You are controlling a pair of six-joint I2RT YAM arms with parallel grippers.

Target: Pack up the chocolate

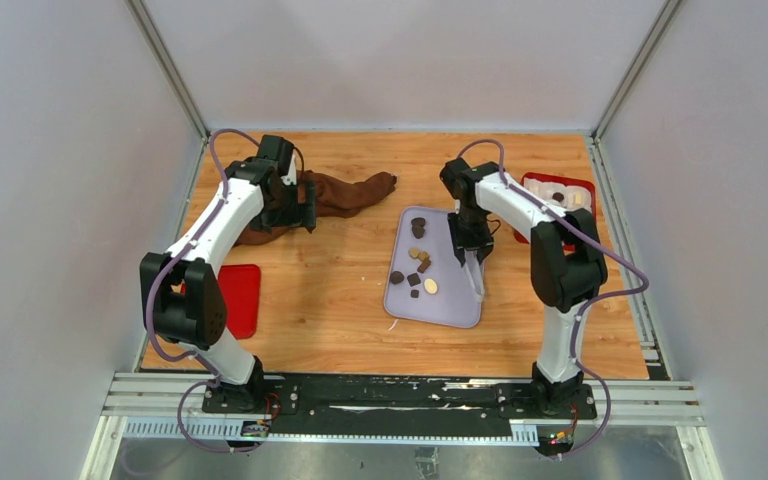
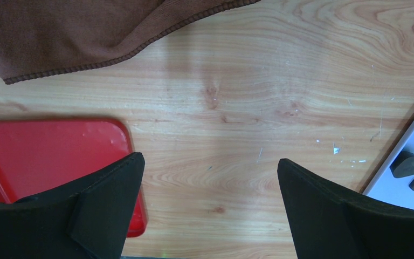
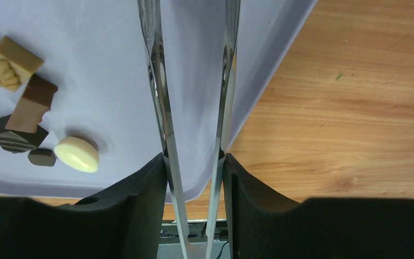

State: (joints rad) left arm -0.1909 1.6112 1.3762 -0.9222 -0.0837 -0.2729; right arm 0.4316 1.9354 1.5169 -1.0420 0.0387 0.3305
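**Hovering over the lavender tray (image 1: 455, 305)**

The right hand (image 3: 194, 162) is clamping metal tongs (image 3: 159, 97) above it, chocolate pieces (image 1: 423, 264) sitting on the tray at centre frame; the left hand (image 2: 210, 178) is hanging wide apart, upper left, beside the brown cloth (image 2: 59, 32).

A brown cloth (image 1: 350, 195) lies crumpled far left on my wooden table (image 1: 330, 290), a flat red tray (image 1: 243, 295) nearer. Metal tongs (image 1: 476, 275) reach over the central lavender tray (image 1: 450, 305); a red box (image 1: 582, 188) of white cups sits far right.
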